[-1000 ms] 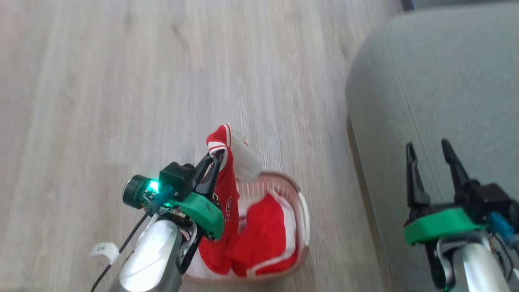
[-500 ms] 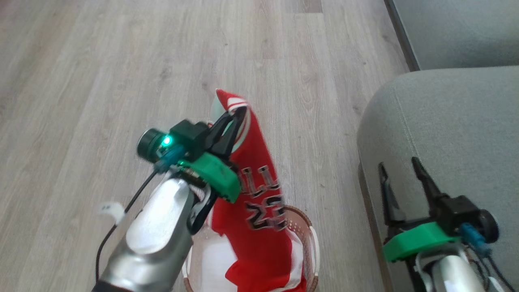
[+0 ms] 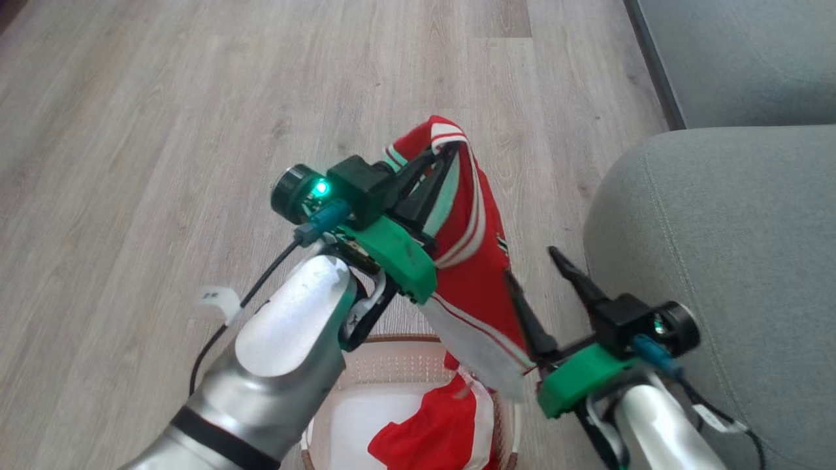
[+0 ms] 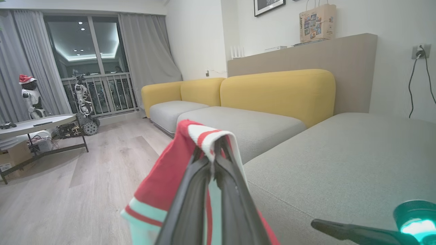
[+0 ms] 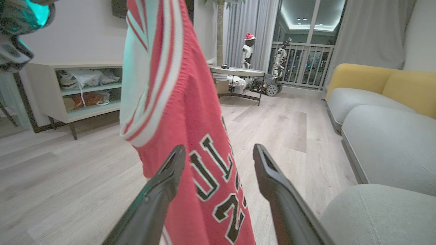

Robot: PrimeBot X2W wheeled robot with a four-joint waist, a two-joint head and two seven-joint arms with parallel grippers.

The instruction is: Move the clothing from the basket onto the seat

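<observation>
The jersey [image 3: 480,261] is held up over the basket [image 3: 392,341] by the left gripper [image 3: 449,151], whose jaws are closed tight on the striped trim at the garment's top edge. In the left wrist view its two fingers [image 4: 190,204] are seen pressed together, with a fold of red and white fabric pinched between them near the tips. The jersey is hung from that grip, and its pale lower end is lifted to just above the basket's right rim. The shorts [image 3: 431,437] are seen inside the basket, bunched toward its right, near side, while the white bottom is exposed on the left. The basket is set on the wood floor [image 3: 163,130], just left of the seat [image 3: 718,248] and at the near edge of the head view.

The right gripper [image 3: 531,263] is held just right of the hanging jersey, between it and the seat, with its jaws spread wide and nothing gripped. In the right wrist view the dark lettering [image 5: 218,177] is seen through the gap between the fingers, and the left finger is laid across the front of the fabric. Whether the fabric is touched there cannot be told.

In the left wrist view the seat is shown stretching away on the right, with yellow backrests [image 4: 279,92] behind it on the far side. A low table [image 4: 34,122] is seen far left.
</observation>
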